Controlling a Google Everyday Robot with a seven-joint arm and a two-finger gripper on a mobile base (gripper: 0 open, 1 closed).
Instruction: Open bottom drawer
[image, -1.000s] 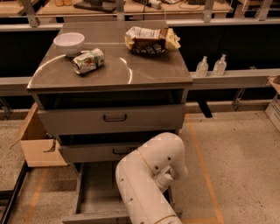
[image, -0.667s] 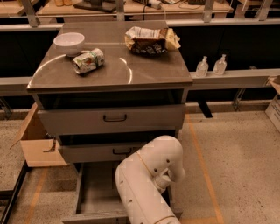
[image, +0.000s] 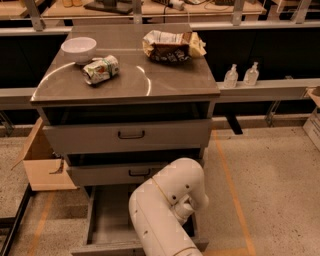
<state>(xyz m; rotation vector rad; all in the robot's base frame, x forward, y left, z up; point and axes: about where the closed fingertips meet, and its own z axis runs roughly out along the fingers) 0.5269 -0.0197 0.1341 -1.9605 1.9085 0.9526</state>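
Matt metal bottom drawer (image: 109, 221), glossy plastic arm (image: 167, 200)

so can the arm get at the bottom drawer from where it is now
Probably yes. The bottom drawer is pulled out, and the arm bends down right over its front right part with nothing between them. The pincer is hidden behind the arm's white elbow, so I can't confirm contact.

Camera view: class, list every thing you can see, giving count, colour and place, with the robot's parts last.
cabinet: 1, grey, centre
bowl: 1, white, cabinet top, back left
can: 1, crushed, green-white, before the bowl
snack bag: 1, brown-white, top, back right
bottles: 2, clear, ledge at right
cardboard box: 1, brown, floor at left
bottom drawer: 1, grey, pulled open
upper drawers: 2, grey, above it
arm: 1, white, over bottom drawer
gripper: hidden behind arm
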